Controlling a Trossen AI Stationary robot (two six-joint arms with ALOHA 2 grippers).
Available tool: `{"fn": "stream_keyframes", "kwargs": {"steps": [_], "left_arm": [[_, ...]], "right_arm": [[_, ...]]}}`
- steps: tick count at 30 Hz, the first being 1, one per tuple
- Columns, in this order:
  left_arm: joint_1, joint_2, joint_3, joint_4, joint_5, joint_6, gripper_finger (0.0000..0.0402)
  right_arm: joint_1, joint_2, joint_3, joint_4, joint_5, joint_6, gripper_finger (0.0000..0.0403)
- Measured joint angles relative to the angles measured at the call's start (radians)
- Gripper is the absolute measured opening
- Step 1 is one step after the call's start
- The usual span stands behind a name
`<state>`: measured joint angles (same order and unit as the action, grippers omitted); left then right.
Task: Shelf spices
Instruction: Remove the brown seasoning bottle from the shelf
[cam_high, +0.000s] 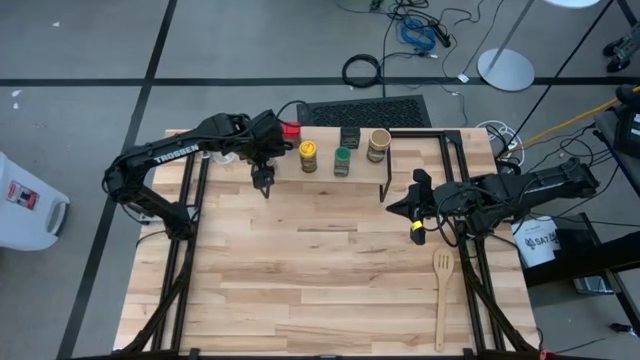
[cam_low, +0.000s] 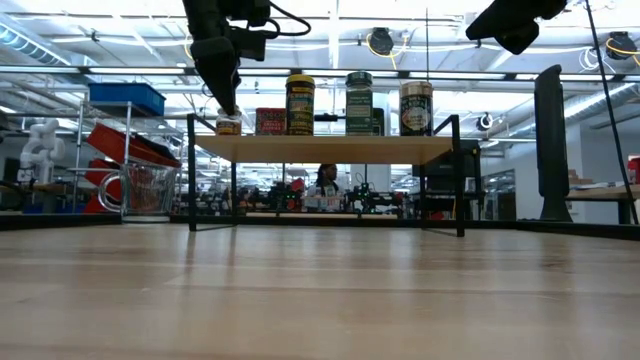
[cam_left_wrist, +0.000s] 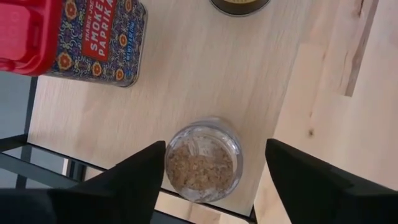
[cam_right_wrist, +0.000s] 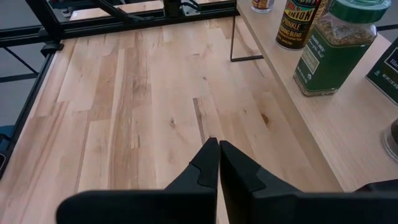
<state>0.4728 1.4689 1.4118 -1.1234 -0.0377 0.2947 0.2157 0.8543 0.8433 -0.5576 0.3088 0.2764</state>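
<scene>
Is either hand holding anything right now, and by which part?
Nothing is held. The left hand is open, its fingers on either side of the tiny brown jar on the shelf without touching it. The right hand is shut on nothing.

Your shelf (cam_low: 320, 149) stands at the table's (cam_high: 320, 270) far edge, carrying six spices (cam_low: 300, 104) in a row; spatula (cam_high: 441, 298) lies near the table's right edge.

Shelf (cam_left_wrist: 205, 68): pale wood plank, thin black legs. Red square tin (cam_left_wrist: 93, 38): red lid, dark blue side with red-orange floral medallions and a red label panel. Tiny brown jar (cam_left_wrist: 202, 163): clear glass, tan-brown granules. Yellow jar (cam_high: 309, 156): yellow label, dark band. Green-lidded jar (cam_right_wrist: 336, 46): green label, brownish contents. Surface (cam_high: 320, 280): light wood strips. Wooden spatula (cam_high: 441, 295): pale tan. Left tool (cam_left_wrist: 214, 171), right tool (cam_right_wrist: 218, 152): black.
</scene>
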Motion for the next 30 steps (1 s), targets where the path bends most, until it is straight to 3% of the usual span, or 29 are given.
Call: {"fn": "stream_keyframes", "kwargs": {"steps": [14, 30], "left_arm": [[0.0, 0.0, -0.076, 0.022, -0.045, -0.001, 0.0218], [-0.002, 0.0, -0.077, 0.057, -0.022, -0.008, 0.0218]], "right_arm": [[0.0, 0.0, 0.0, 0.007, 0.0, 0.0, 0.0], [0.0, 0.0, 0.0, 0.007, 0.0, -0.003, 0.0]]}}
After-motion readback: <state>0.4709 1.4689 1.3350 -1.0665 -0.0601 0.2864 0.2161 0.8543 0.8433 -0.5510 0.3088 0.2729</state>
